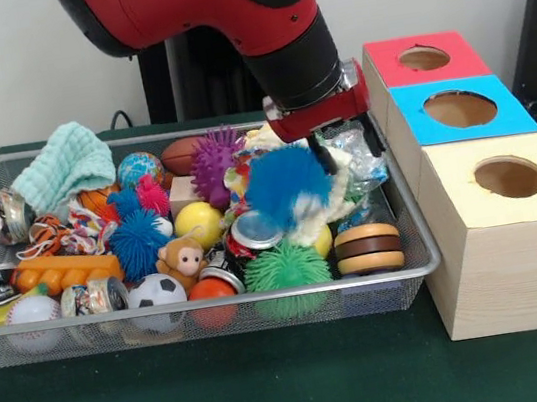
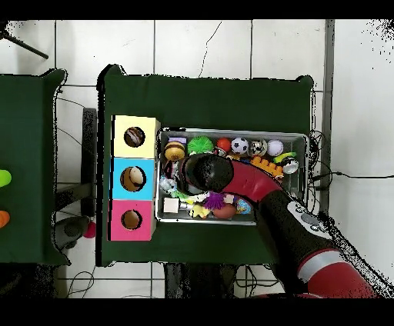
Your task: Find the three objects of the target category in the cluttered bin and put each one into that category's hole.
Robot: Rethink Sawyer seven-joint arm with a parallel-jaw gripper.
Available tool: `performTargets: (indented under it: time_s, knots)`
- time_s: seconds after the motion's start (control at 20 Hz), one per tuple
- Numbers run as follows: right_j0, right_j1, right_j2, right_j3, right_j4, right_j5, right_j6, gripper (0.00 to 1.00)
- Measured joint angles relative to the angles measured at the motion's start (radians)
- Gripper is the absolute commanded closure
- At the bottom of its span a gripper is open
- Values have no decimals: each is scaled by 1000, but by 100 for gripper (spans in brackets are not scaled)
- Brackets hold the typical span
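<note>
Over wire bin (image 1: 411, 240) right side, gripper (image 1: 327, 152) hanging just above blue spiky ball (image 1: 286, 183); fingers open. Yellow hole (image 1: 510, 177) sitting next to the blue one.

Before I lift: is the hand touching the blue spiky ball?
Cannot tell. In the front view the hand's tips show beside the blue spiky ball; overhead, the arm hides both.

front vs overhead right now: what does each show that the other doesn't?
Front only: the gripper down in the clutter beside a blue spiky ball, plus a monkey toy and a mint knitted cloth.

Overhead only: the insides of all three holes; the yellow hole already has something dark in it. The arm hides the gripper there.

Both: the wire bin, the three-colour box row, the green tablecloth.
</note>
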Motion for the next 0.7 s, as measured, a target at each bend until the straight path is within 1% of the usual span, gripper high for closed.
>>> performTargets:
  time_s: [0.05, 0.2, 0.55, 0.7]
  knots:
    - [2, 0, -3, -4, -11, 0, 0, 0]
    - [11, -1, -15, -40, -84, 2, 0, 0]
    - [11, -2, -18, -94, -173, 12, 0, 0]
    - [12, -8, -18, -129, -227, 28, 0, 0]
